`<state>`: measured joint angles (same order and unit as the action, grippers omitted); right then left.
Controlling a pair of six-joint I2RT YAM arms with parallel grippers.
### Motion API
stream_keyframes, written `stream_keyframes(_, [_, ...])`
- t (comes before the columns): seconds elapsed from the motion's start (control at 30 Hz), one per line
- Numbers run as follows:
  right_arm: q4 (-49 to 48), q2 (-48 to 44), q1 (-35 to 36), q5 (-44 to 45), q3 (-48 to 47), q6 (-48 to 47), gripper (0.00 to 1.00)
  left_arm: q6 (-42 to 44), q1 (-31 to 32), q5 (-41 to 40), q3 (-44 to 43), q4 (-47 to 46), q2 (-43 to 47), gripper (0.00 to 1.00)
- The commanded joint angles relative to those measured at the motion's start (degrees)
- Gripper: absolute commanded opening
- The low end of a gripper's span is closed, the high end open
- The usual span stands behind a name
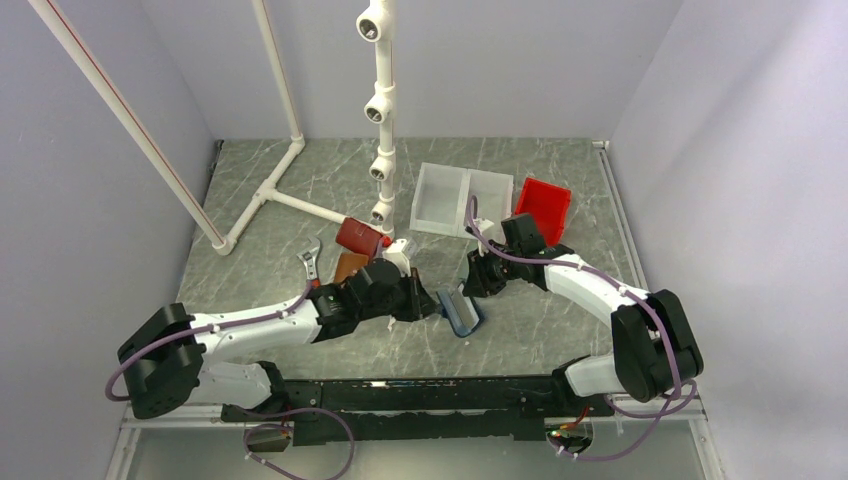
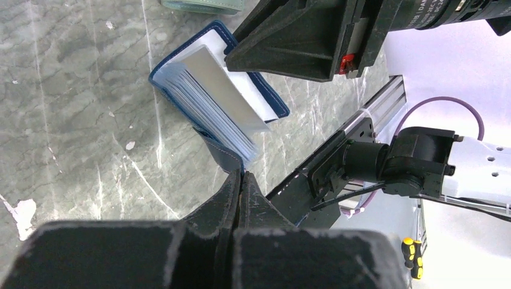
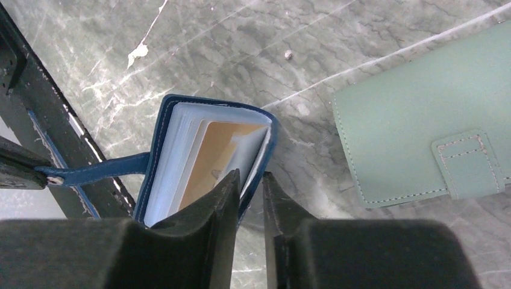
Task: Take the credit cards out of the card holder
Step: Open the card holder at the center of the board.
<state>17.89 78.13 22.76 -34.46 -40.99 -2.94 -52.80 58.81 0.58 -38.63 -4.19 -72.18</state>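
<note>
- a grey-green, marble-patterned bench (image 1: 540,335) spans the enclosure; pale chips fleck its surface
- plain pale lilac walls (image 1: 520,70) close the back and both sides
- a white plastic pipe frame (image 1: 380,110) stands at the back left
- a black metal rail (image 1: 420,392) runs along the near edge
- the light is even; shadows are faint

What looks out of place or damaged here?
The card holder sits fanned half open, not flat, its strap pinched in the left claw. The table shows a white chipped patch.

Left hand (image 2: 241,179) is pinched shut on the card holder (image 2: 208,96) by its strap. Right hand (image 3: 249,180) straddles its cover, fingers narrowly apart, grip unclear.
</note>
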Motion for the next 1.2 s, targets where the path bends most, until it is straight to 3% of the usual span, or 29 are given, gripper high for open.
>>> stream_keyframes(0.0, [0.8, -0.1, 0.2, 1.9, -2.6, -1.4, 0.20, 1.0, -0.2, -0.4, -0.1, -0.4, 2.8, 0.00])
stream_keyframes(0.8, [2.1, -2.8, 0.1, 2.9, -3.5, -3.8, 0.24, 1.7, -4.5, 2.6, -2.4, 2.8, 0.7, 0.00])
stream_keyframes(1.0, [4.1, -4.1, 0.0, 0.1, -4.5, -6.9, 0.30, 1.1, -5.2, 1.8, -0.9, 4.1, 1.5, 0.00])
stream_keyframes(1.17, [6.6, -5.0, -0.2, -3.3, -5.5, -11.1, 0.35, 1.3, -6.1, -0.4, -0.2, 11.4, 2.4, 0.00])
